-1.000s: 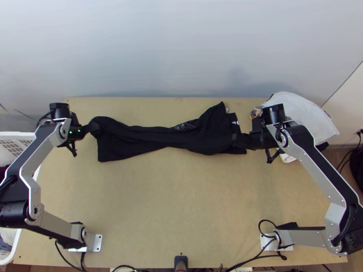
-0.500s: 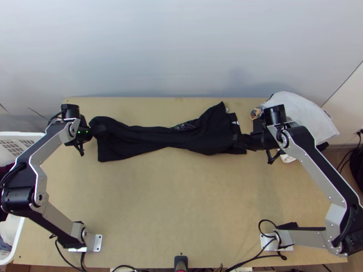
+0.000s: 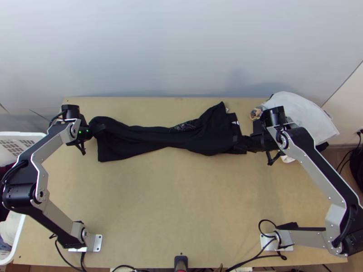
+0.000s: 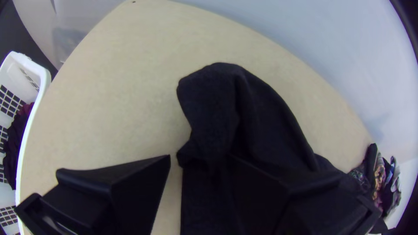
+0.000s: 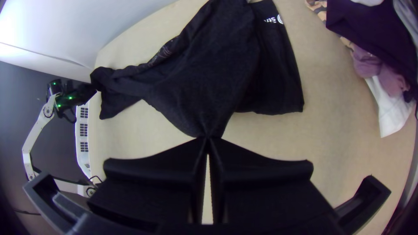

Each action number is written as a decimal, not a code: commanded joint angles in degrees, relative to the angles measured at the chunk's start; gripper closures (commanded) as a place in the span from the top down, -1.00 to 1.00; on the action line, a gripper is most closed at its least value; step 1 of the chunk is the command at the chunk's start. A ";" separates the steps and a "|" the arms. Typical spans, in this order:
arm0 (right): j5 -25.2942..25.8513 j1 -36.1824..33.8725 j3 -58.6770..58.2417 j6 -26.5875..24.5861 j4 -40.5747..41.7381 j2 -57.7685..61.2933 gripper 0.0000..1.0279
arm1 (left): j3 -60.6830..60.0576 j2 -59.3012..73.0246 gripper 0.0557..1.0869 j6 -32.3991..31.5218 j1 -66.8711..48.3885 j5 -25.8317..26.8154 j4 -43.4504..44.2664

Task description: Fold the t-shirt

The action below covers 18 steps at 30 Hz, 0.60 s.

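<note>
PLACE: robot workspace for laundry, home or lab cannot be told | BENCH: light wooden table against smooth pale wall | RIG: two silver-and-black jointed robot arms mounted on it | LAUNDRY: white perforated plastic basket with clothes, heap of mixed garments | FLOOR: brown, wood-look

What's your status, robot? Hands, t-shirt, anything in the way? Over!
Left hand open at t-shirt's end. Right hand shut on t-shirt. T-shirt bunched, narrow in the middle. Clothes pile beside right hand, probably clear. Over.
</note>
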 commanded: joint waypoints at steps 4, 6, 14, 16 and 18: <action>0.01 0.04 -0.53 0.04 0.01 -0.02 -0.94 | -2.37 -1.21 -0.22 -0.20 0.45 -1.53 4.69; 0.01 0.04 -0.62 0.04 0.01 -0.02 -0.94 | -2.63 -1.03 -0.23 -0.20 0.45 -1.53 4.69; 0.01 0.04 -0.44 0.04 0.01 0.33 -0.94 | -4.39 -1.91 -0.92 0.32 0.63 -2.33 7.24; 0.01 0.13 -0.09 0.04 0.01 0.51 -0.94 | -3.78 -2.44 -0.92 0.32 0.89 -2.24 6.45; 0.01 0.21 0.61 0.04 0.01 0.51 -0.94 | -2.55 -3.49 -0.92 0.23 1.42 -2.24 5.22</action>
